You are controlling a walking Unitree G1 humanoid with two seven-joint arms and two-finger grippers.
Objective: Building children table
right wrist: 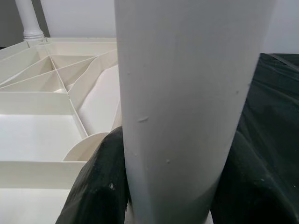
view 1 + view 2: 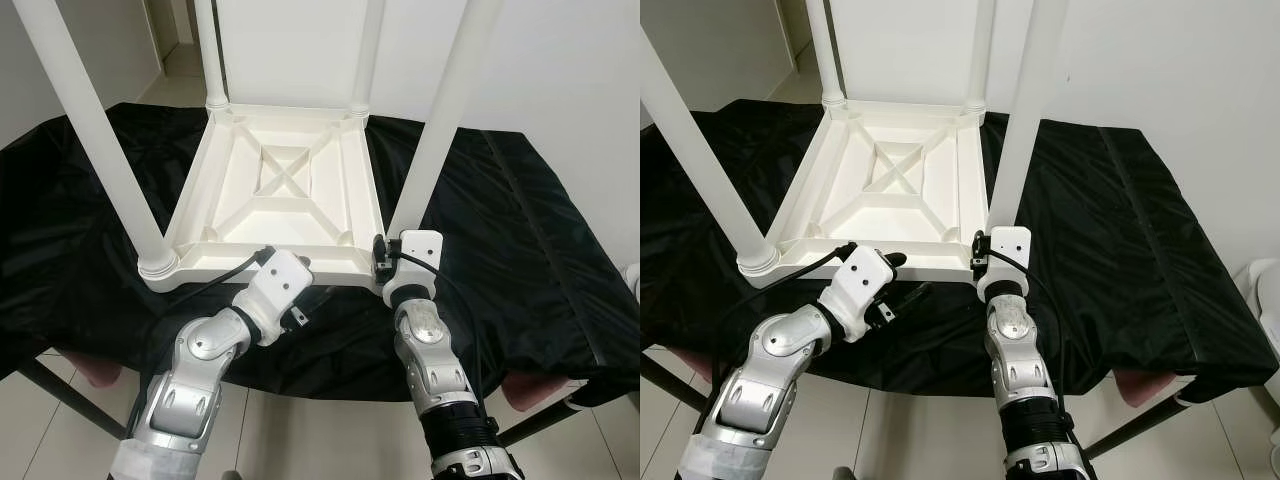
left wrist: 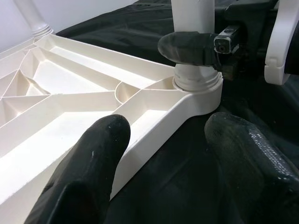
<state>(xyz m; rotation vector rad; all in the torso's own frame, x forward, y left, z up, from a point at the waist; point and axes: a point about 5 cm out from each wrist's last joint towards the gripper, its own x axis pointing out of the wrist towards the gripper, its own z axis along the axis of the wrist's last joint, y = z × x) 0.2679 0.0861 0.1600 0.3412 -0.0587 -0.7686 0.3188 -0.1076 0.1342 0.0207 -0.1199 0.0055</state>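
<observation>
a small white plastic children's table (image 2: 275,190) lies upside down on a black cloth-covered work surface (image 2: 520,230), its ribbed underside facing up and four round white legs standing upward from the corners. the right gripper (image 1: 163,186) is clamped around the near right white leg (image 2: 440,130), just above its socket, one black finger on each side of it. the left gripper (image 3: 173,154) sits at the table's near edge, fingers (image 3: 93,163) apart, one over the white rim and the other over the cloth.
</observation>
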